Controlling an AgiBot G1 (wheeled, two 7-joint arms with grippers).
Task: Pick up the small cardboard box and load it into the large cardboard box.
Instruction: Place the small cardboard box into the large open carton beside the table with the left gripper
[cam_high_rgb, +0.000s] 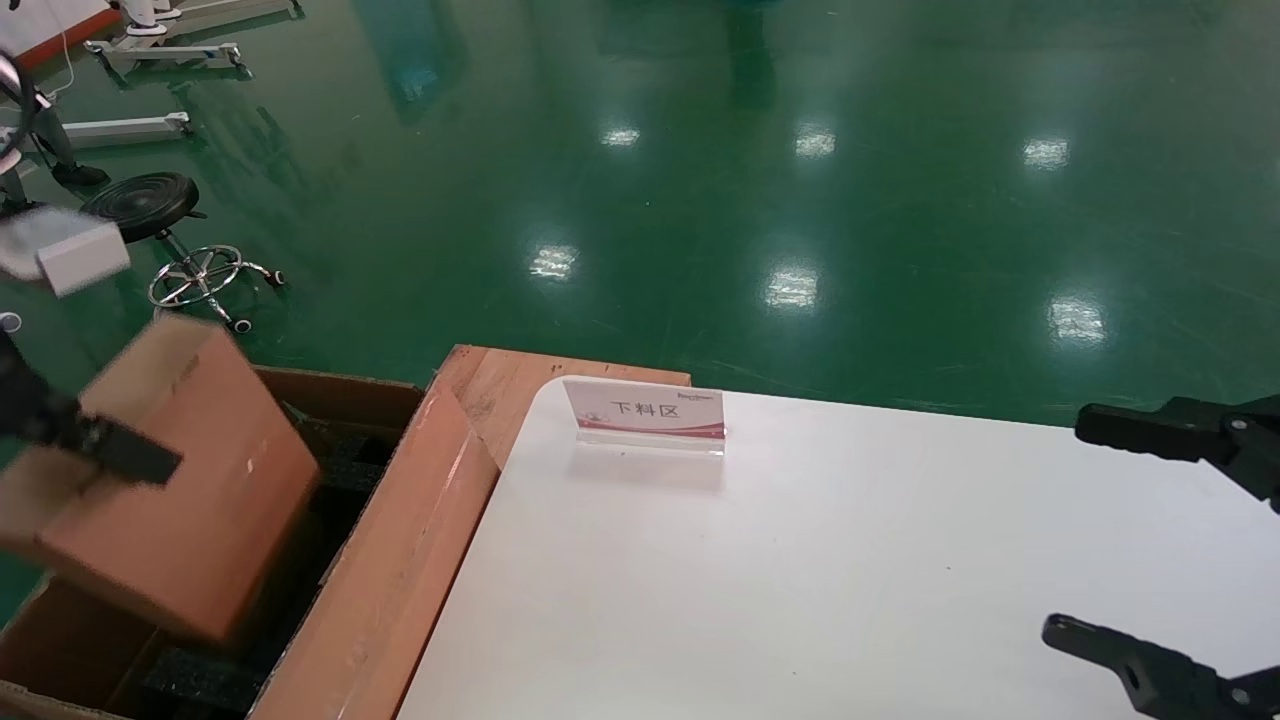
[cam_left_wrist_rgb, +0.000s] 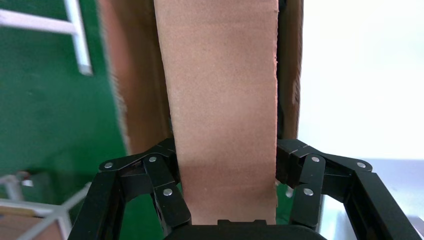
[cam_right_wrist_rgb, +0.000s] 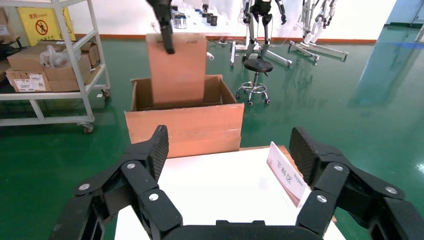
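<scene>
Bright overhead lighting; I see white glare patches on the green floor (cam_high_rgb: 800, 200). The table (cam_high_rgb: 850, 560) is nearly blown out in my left wrist view. Small cardboard box (cam_high_rgb: 190, 480) motion-blurred in head view. Faint shadow under the sign (cam_high_rgb: 648, 415).

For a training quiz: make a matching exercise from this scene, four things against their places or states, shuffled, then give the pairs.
Things:
1. small box
2. large box
3. sign
4. right gripper

States:
A. standing on the white table
B. open, empty, over the table
C. held tilted by the left gripper, partly down in another box
D. on the floor beside the table, flaps open, black foam inside

Pairs: 1-C, 2-D, 3-A, 4-B
</scene>
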